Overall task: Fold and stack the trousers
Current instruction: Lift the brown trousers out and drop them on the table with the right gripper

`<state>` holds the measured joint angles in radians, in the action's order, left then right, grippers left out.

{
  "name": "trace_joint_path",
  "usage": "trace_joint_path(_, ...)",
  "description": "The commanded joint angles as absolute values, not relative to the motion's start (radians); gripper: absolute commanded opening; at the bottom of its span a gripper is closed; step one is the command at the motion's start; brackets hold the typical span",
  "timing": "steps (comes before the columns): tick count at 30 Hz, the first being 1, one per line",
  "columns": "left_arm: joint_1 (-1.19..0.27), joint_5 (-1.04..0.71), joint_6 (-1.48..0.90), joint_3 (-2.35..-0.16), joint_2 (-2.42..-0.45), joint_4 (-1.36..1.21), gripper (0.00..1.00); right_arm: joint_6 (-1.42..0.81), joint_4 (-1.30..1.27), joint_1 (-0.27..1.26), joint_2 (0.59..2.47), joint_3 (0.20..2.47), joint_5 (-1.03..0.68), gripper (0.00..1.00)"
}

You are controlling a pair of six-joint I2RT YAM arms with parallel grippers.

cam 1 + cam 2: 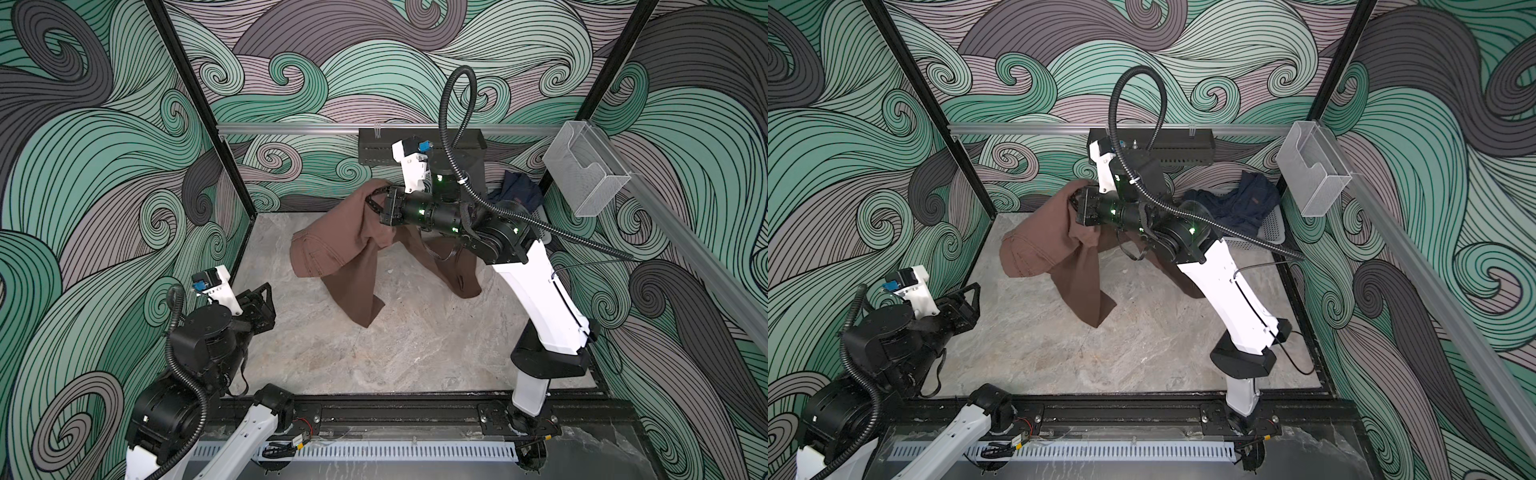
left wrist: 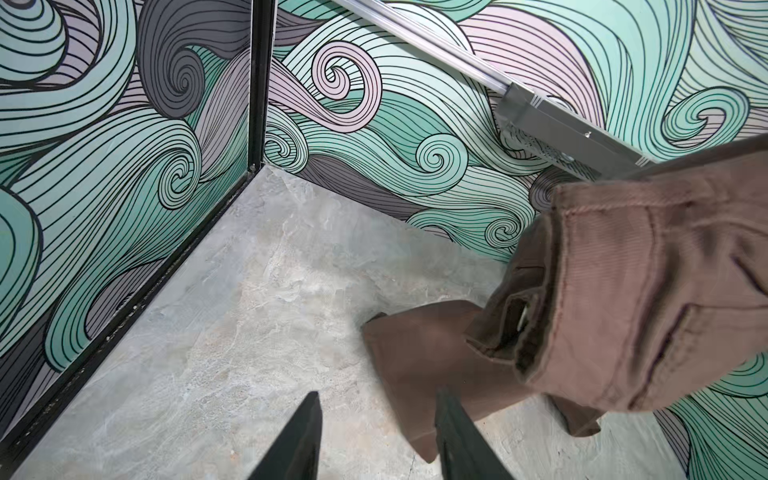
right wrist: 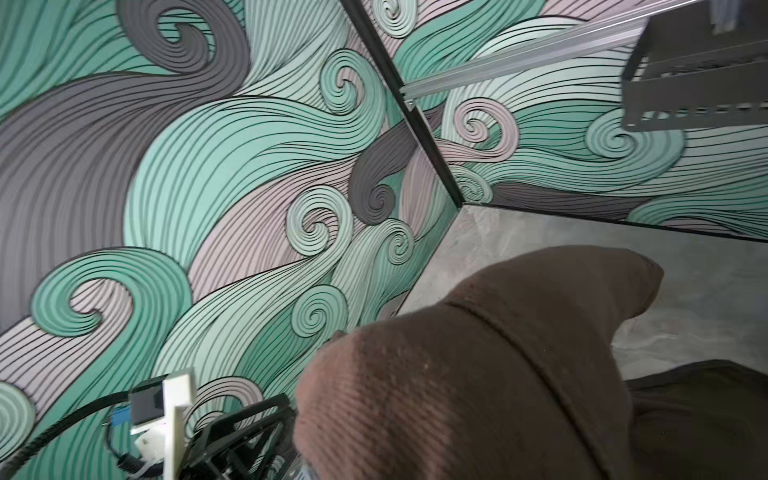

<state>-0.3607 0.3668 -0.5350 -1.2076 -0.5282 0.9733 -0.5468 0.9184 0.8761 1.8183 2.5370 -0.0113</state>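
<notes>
The right gripper [image 1: 375, 200] is clamping the soft, dark brown long-legged trousers [image 1: 332, 253], holding a bunch above the grey marbled tabletop [image 1: 374, 357] (both legs are trailing onto it). The left gripper [image 1: 264, 293] is hovering by the left wall, jaws apart and empty.

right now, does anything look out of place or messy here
The dark brown soft-fabric trousers hang bunched from the right end effector, legs trailing crumpled on the grey marbled tabletop. At the back right, dark blue denim garments spill over a pale basket.
</notes>
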Motion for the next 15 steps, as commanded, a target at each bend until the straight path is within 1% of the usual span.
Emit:
trace_joint_path(1,-0.370,0.368,-0.543,-1.196,-0.544,0.995,0.48,-0.531,0.839,0.777,1.712,2.374,0.075,0.00)
trace_joint_path(6,-0.370,0.326,-0.548,-1.174,-0.565,0.988,0.49,-0.560,0.750,0.652,1.594,1.992,0.094,0.00)
trace_joint_path(10,-0.369,0.307,-0.542,-1.156,-0.579,0.989,0.52,-0.579,0.711,0.569,1.519,1.714,0.124,0.07)
trace_joint_path(12,-0.370,0.292,-0.540,-1.145,-0.585,0.989,0.54,-0.587,0.702,0.532,1.486,1.593,0.130,0.23)
trace_joint_path(13,-0.369,0.285,-0.540,-1.140,-0.589,0.989,0.55,-0.589,0.702,0.517,1.469,1.535,0.137,0.37)
trace_joint_path(14,-0.369,0.278,-0.541,-1.136,-0.594,0.990,0.58,-0.587,0.707,0.501,1.452,1.487,0.148,0.52)
trace_joint_path(15,-0.369,0.273,-0.539,-1.133,-0.599,0.992,0.61,-0.585,0.714,0.491,1.435,1.452,0.159,0.62)
